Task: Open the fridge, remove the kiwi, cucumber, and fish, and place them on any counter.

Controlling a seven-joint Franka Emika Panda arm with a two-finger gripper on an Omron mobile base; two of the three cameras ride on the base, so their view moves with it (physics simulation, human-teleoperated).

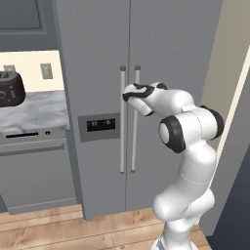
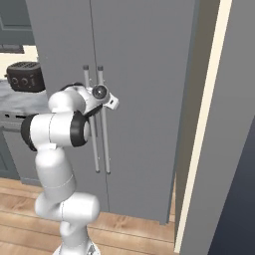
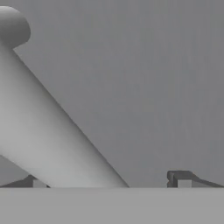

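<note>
The light-grey fridge [image 1: 161, 44] [image 2: 144, 60] stands with both doors closed, so the kiwi, cucumber and fish are hidden behind them. Two long bar handles [image 1: 122, 141] [image 2: 106, 144] run down the middle seam. My gripper [image 1: 128, 94] [image 2: 94, 101] is up against the upper part of these handles. In the hand view one bar handle [image 3: 52, 131] crosses diagonally between the two fingertips [image 3: 178, 178]. The gripper [image 3: 107, 181] is open around it; the left tip sits close to the bar and the right tip stands apart from it.
Left of the fridge a marbled counter [image 1: 34, 110] [image 2: 12, 99] carries a dark toaster [image 1: 10, 89] [image 2: 25, 75], with a dishwasher front [image 1: 34, 171] below. A dark display panel [image 1: 100, 125] sits on the left door. A beige wall edge [image 2: 204, 124] rises to the right.
</note>
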